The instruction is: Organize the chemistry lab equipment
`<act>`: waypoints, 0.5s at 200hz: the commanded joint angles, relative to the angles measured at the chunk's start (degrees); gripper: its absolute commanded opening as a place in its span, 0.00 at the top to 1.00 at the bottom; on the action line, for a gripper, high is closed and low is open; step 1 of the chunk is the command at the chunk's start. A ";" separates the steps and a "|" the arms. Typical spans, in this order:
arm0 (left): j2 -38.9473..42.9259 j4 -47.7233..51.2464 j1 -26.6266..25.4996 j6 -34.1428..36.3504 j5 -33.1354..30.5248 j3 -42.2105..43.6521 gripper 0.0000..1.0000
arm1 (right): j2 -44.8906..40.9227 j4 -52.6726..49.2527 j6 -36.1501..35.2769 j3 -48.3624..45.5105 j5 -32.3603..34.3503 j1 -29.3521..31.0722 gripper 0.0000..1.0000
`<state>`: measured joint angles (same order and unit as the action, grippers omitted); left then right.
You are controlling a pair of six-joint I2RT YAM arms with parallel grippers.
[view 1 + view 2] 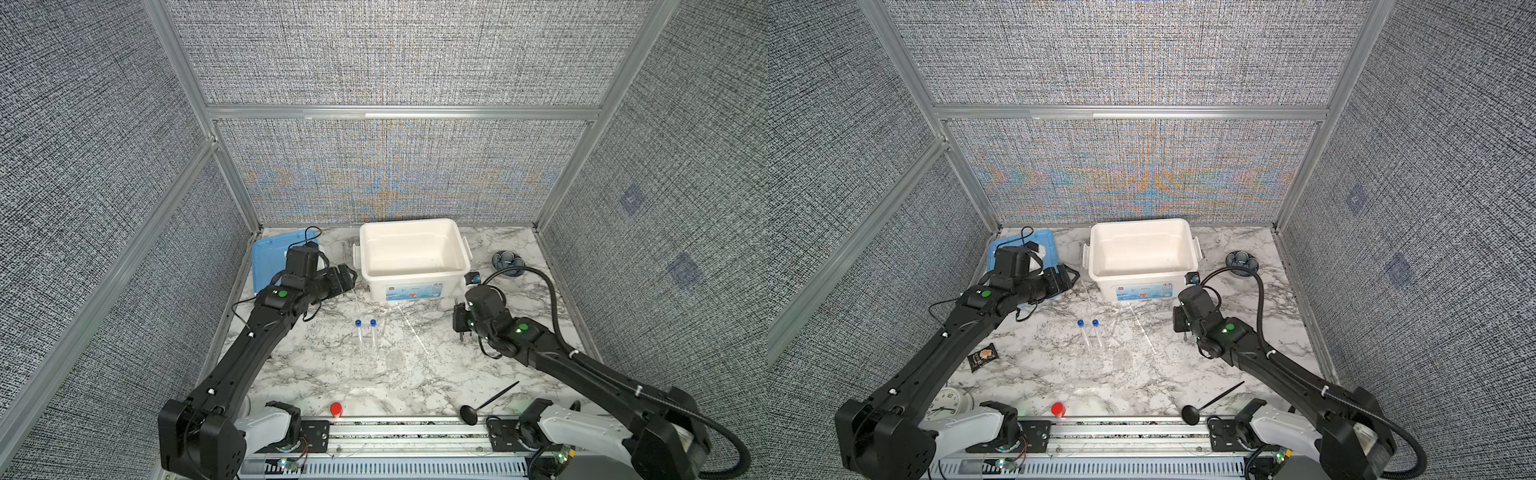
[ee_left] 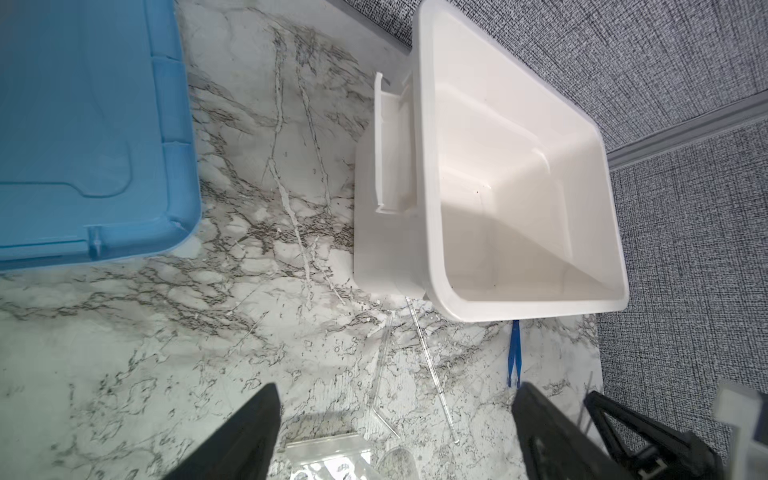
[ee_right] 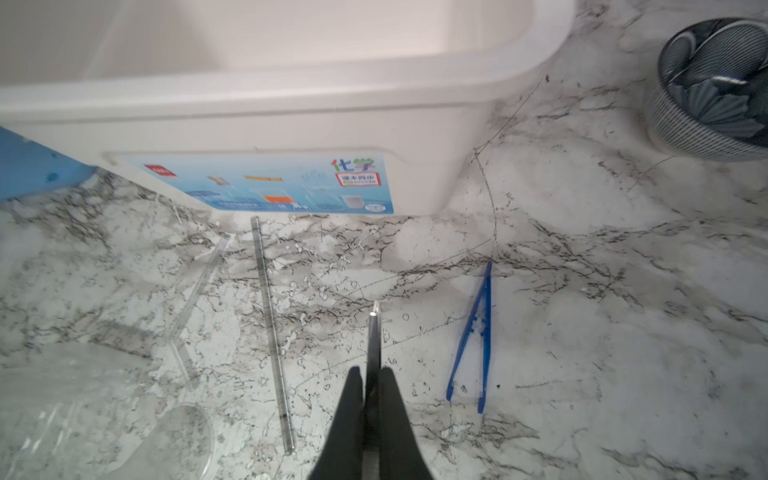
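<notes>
The right claw (image 3: 372, 374) pinches tweezers (image 3: 374, 328), lower centre; forceps (image 3: 471, 336) lie just right. The left claw (image 2: 397, 388) gapes empty at frame bottom. Both top views show tubes (image 1: 374, 334) mid-frame.

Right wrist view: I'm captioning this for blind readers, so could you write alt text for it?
The right gripper is shut on silver tweezers that point toward a white bin with a blue label. On the marble table, blue forceps lie on one side of the tweezers and a thin clear rod on the other.
</notes>
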<state>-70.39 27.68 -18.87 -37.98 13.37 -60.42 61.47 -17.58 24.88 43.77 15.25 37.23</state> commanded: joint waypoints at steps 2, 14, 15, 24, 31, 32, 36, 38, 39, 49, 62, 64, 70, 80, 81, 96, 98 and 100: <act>-3.79 -0.96 -1.33 -0.43 0.21 -1.68 0.15 | -2.13 -0.84 -0.86 3.57 1.03 -0.39 0.94; -7.09 -0.56 -1.33 -1.31 3.27 -3.92 0.15 | -1.53 -1.34 -2.11 6.41 0.17 -1.20 0.94; -7.37 -0.54 -1.34 -1.35 3.57 -4.18 0.15 | -1.49 -1.37 -2.16 6.81 0.06 -1.29 0.94; -9.48 0.18 -1.34 -2.25 5.78 -6.19 0.15 | -0.59 -1.29 -2.52 9.13 -0.90 -2.13 0.94; -10.98 1.04 -1.40 -2.49 6.23 -7.60 0.15 | 0.14 -0.93 -2.70 10.86 -1.84 -2.90 0.94; -11.16 1.14 -1.37 -2.52 6.23 -7.78 0.15 | 0.23 -0.82 -2.72 11.10 -1.95 -2.97 0.94; -11.89 1.39 -1.63 -2.62 5.88 -8.28 0.15 | 0.63 -0.47 -2.73 11.91 -2.53 -3.37 0.94; -12.23 1.47 -1.59 -2.69 5.73 -8.54 0.16 | 0.83 -0.38 -2.78 12.27 -2.86 -3.56 0.94; -12.32 1.44 -1.60 -2.71 5.67 -8.60 0.15 | 0.93 -0.32 -2.80 12.42 -2.99 -3.70 0.94; -13.79 1.78 -1.69 -2.43 4.38 -9.49 0.16 | 1.88 0.70 -3.13 14.85 -4.21 -4.51 0.94; -15.94 3.45 -1.63 -1.56 2.43 -11.19 0.20 | 3.21 1.75 -3.64 16.82 -5.31 -5.51 0.94; -16.28 3.77 -1.68 -1.44 2.21 -11.62 0.20 | 3.39 1.87 -3.64 17.08 -5.42 -5.70 0.94; -17.41 4.99 -1.69 -1.02 1.93 -12.66 0.21 | 4.11 2.11 -3.87 17.76 -5.82 -6.29 0.94; -19.17 6.49 -1.74 -0.74 1.43 -14.09 0.23 | 5.34 2.49 -4.50 18.99 -6.18 -7.15 0.94; -19.30 6.63 -1.76 -0.72 1.41 -14.23 0.24 | 5.46 2.52 -4.54 19.12 -6.28 -7.25 0.94; -21.79 6.94 -1.99 -0.23 1.77 -15.31 0.28 | 7.64 2.82 -5.58 20.71 -7.35 -8.76 0.94; -22.07 6.90 -2.03 -0.14 1.69 -15.51 0.29 | 7.99 2.73 -5.80 21.09 -7.47 -8.87 0.94; -22.27 6.91 -2.04 -0.09 1.60 -15.62 0.30 | 8.32 2.73 -5.98 21.36 -7.54 -9.03 0.94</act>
<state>-90.17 31.77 -20.67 -39.40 16.23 -74.50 67.22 -16.05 21.21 62.83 9.93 29.71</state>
